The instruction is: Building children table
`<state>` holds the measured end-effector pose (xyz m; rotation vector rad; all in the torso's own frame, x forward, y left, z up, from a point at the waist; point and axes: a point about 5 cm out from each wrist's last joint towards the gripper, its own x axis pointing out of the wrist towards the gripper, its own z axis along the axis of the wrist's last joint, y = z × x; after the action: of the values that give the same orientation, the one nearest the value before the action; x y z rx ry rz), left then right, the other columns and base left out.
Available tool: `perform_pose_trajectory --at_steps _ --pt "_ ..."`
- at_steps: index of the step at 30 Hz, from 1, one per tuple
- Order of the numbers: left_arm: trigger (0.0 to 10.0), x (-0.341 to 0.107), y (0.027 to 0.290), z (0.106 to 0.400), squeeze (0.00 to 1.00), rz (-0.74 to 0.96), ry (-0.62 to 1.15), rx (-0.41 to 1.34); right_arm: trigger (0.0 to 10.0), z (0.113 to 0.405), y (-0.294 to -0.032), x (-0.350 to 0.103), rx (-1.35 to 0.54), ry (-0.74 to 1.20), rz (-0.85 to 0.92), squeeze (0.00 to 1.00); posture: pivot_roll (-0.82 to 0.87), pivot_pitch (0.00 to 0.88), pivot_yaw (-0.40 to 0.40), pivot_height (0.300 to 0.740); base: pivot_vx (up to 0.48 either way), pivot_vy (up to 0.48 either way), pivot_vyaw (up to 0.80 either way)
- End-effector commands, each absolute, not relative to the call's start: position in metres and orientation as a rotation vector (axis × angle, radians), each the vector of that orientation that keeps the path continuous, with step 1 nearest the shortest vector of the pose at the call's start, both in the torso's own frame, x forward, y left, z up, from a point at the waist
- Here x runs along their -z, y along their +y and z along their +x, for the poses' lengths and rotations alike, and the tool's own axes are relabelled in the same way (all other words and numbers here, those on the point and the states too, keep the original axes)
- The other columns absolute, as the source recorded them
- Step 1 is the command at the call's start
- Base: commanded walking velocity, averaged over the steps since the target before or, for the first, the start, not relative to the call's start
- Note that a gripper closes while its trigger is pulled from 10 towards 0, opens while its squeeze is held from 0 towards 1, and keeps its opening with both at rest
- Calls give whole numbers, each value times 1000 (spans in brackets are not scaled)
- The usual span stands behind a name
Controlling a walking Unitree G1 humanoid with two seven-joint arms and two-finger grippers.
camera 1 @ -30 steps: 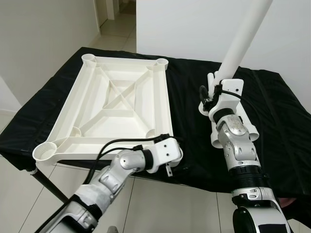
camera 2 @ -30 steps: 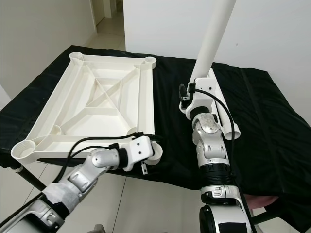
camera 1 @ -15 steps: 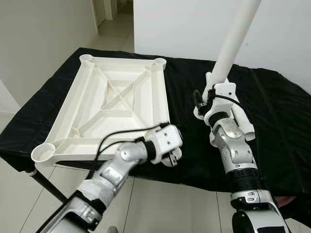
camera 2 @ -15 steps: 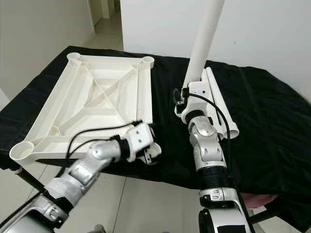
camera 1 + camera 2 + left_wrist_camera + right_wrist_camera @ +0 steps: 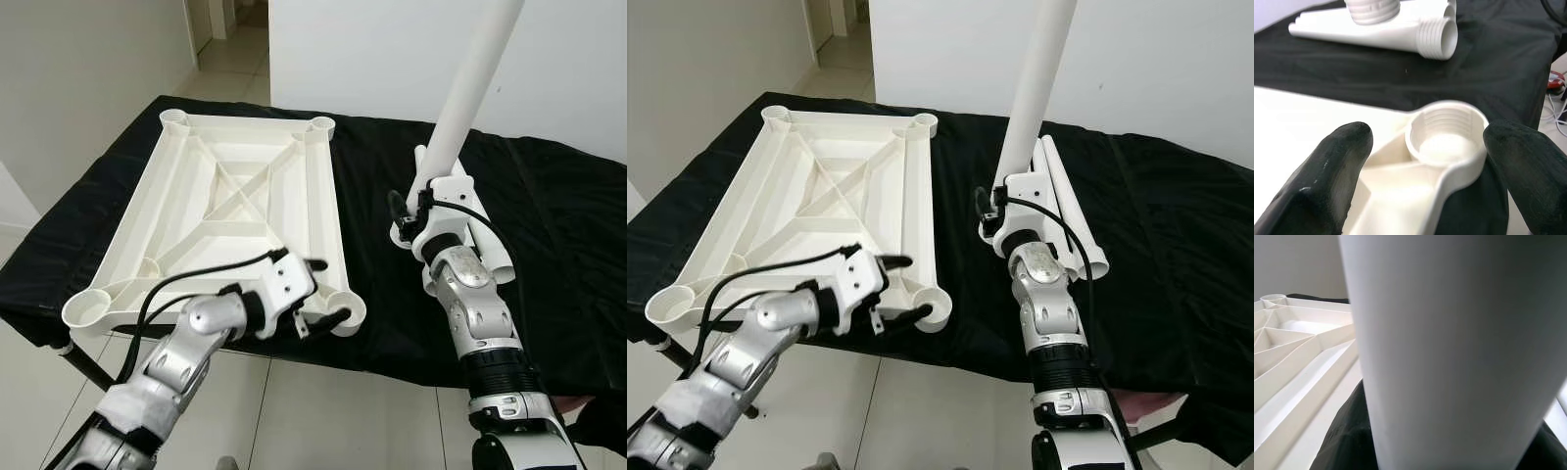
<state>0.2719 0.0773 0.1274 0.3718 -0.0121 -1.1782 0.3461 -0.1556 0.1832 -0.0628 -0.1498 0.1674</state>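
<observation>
A white plastic tabletop (image 5: 235,206) lies upside down on the black-covered table, with a round threaded socket at each corner. My left gripper (image 5: 323,292) is open at the near right corner. In the left wrist view its two black fingers (image 5: 1337,161) stand either side of that socket (image 5: 1447,137) without touching it. My right gripper (image 5: 423,201) is shut on a long white table leg (image 5: 470,88), held nearly upright and leaning right, over the cloth to the right of the tabletop. The right wrist view shows that leg (image 5: 1449,357) up close.
More white legs (image 5: 1068,211) with threaded ends lie on the black cloth (image 5: 549,196) behind my right arm. The table's front edge runs just below the near socket, with tiled floor beneath. A white wall stands behind and a doorway opens at the back left.
My left gripper has pulled back to the left off the near right corner, so the socket now shows between its spread fingers. The right arm with the leg has shifted slightly left.
</observation>
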Motion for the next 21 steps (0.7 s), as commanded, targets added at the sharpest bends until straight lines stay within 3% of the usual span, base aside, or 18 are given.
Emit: perform_pose_trajectory --at_steps 1,2,3,4,8,9,10,11,19,20,21 --pt "10000 -125 80 270 0 389 17 1203 10000 346 -157 -183 -167 -144 -64 0 -22 0 -22 740 0 0 0" --pt "10000 -118 85 271 145 404 58 1184 10000 346 -157 -183 -168 -145 -65 0 -21 0 -23 740 0 0 0" --pt "10000 -114 88 271 145 413 89 1171 10000 346 -157 -184 -170 -145 -66 0 -21 0 -23 740 0 0 0" --pt "10000 -110 92 272 1000 420 125 1148 10000 346 -157 -184 -172 -146 -68 0 -23 0 -25 740 0 0 0" --pt "10000 -104 98 275 1000 448 167 1106 10000 347 -157 -185 -175 -147 -72 0 -24 0 -27 740 0 0 0" --pt "10000 -101 99 276 694 476 184 1094 10000 347 -157 -185 -176 -147 -74 0 -23 0 -27 740 0 0 0" --pt "10000 -101 99 276 694 476 184 1094 10000 347 -157 -185 -176 -147 -74 0 -23 0 -27 740 0 0 0" --pt "10000 -97 102 276 0 522 209 1083 10000 346 -158 -186 -178 -149 -75 0 -23 0 -27 740 0 0 0" --pt "10000 -91 99 287 0 524 276 986 10000 347 -158 -187 -174 -153 -79 0 -30 0 -24 740 0 0 0" --pt "2118 -92 98 291 0 516 283 964 10000 347 -158 -187 -173 -154 -79 0 -32 0 -21 740 0 0 0" --pt "0 -93 97 295 0 501 285 945 10000 347 -158 -187 -171 -154 -80 0 -36 0 -19 740 0 0 0"
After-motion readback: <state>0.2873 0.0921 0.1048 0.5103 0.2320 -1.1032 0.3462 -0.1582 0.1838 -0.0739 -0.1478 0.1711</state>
